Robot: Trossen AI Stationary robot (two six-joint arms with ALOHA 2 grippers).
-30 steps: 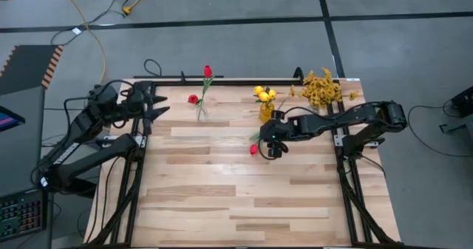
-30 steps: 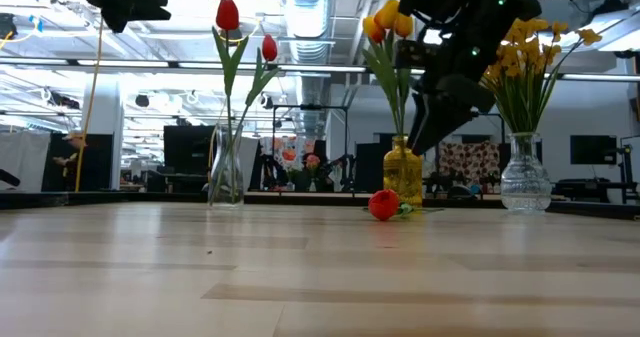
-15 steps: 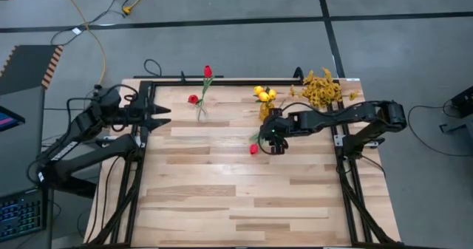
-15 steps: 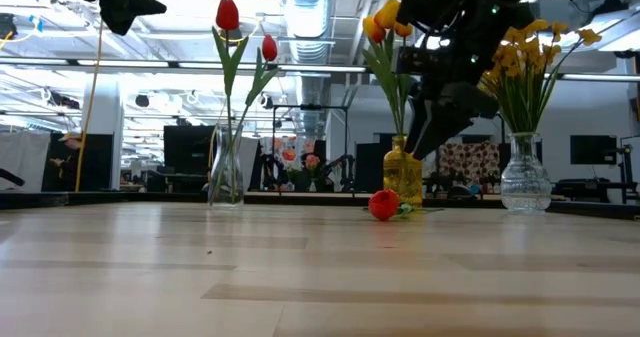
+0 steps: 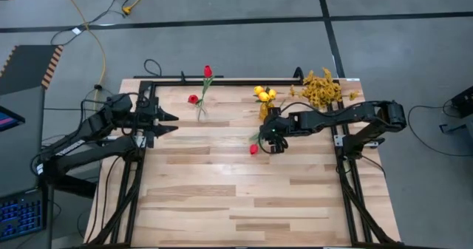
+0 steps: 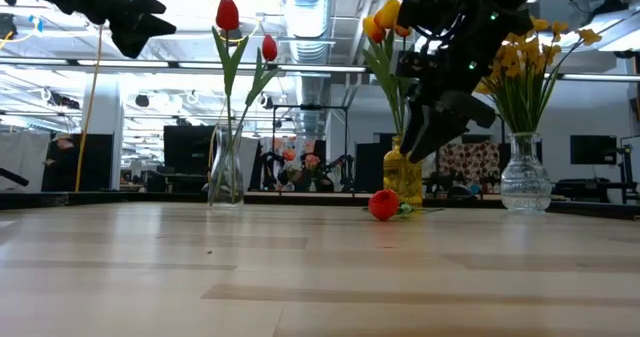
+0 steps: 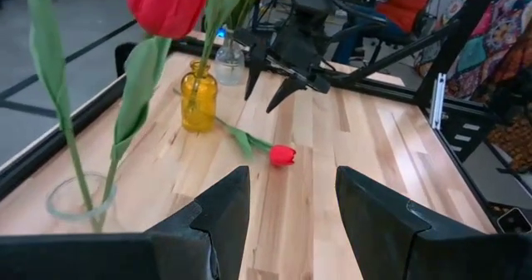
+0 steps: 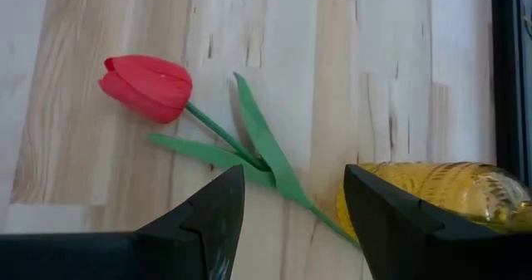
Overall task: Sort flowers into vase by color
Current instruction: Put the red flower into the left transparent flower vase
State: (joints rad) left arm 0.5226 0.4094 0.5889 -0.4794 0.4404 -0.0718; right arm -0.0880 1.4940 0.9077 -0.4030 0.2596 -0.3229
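My right pincer [image 5: 270, 141] hangs just over the table [image 5: 244, 197], right above a red tulip [image 5: 253, 149] that lies loose on the wood, and the fingers are spread wide with nothing between them. Looking past my own fingertips, I see the tulip [image 8: 148, 86] flat on its side, bloom at one end, green stem and two leaves running towards the yellow vase [image 8: 440, 193], where the stem end lies right by the foot of the glass (I can't tell whether it touches).

From table height the bloom [image 6: 383, 205] sits just in front of the yellow vase [image 6: 403, 174], which stands upright with yellow-orange tulips [image 6: 385, 19] in it. To its right stands a clear vase [image 6: 525, 175] with sprays of small mustard-yellow blossoms [image 6: 535, 42]. Well to the left, another clear vase [image 6: 227, 164] holds two red tulips [image 6: 228, 14], one taller than the other. All three vases stand along the far edge of the table.

My left pincer [image 5: 167, 123] waits at the left side, raised above the table, near the vase of red tulips. Its fingers [image 7: 223, 209] are parted too and hold nothing. Past them I can see the loose tulip [image 7: 282, 154] lying on the planks, the yellow vase [image 7: 199, 102] beyond it, and my other pincer [image 7: 270, 85] pointing down over the stem.
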